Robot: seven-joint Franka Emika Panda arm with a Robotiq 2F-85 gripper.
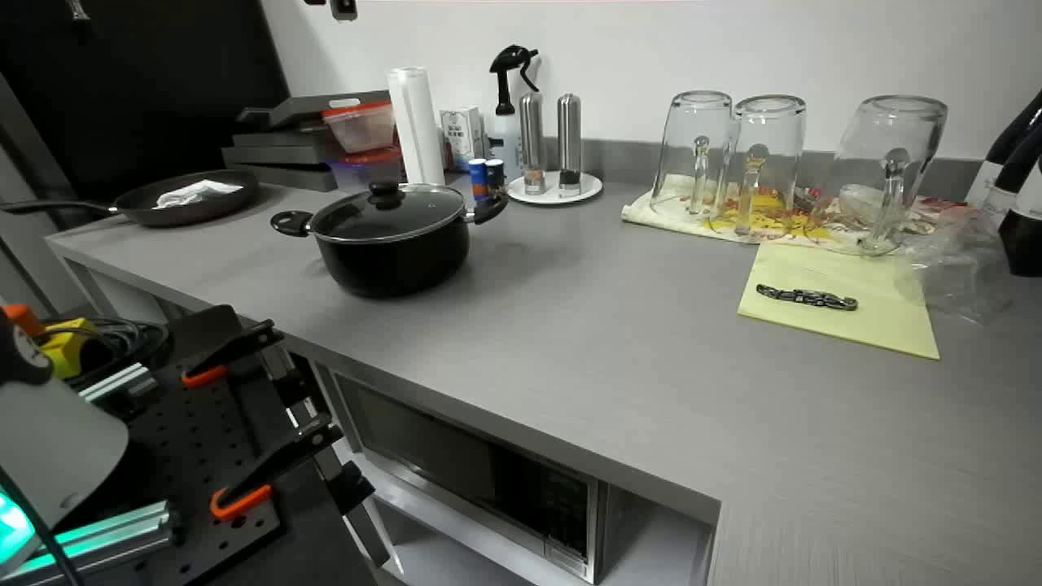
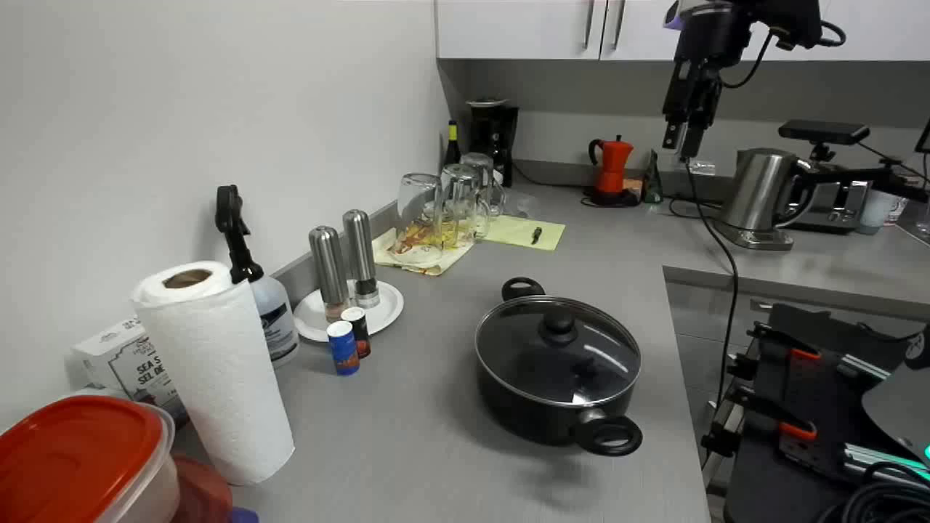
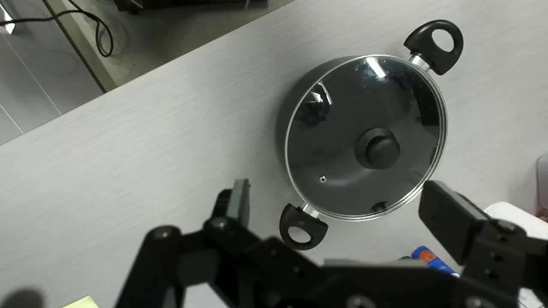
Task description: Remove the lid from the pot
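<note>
The glass lid with its black knob lies flat on the black pot on the grey counter. Both also show in an exterior view, the lid seated on the pot. My gripper hangs high, well above the counter. In the wrist view my gripper is wide open with nothing between its fingers. There the lid and the pot lie below and ahead of the fingertips, with the knob nearer the right finger. The gripper does not touch them.
Two steel mills on a white plate, a paper towel roll and a blue shaker stand toward the wall. Upturned glass mugs stand beyond. A frying pan and a kettle are farther off.
</note>
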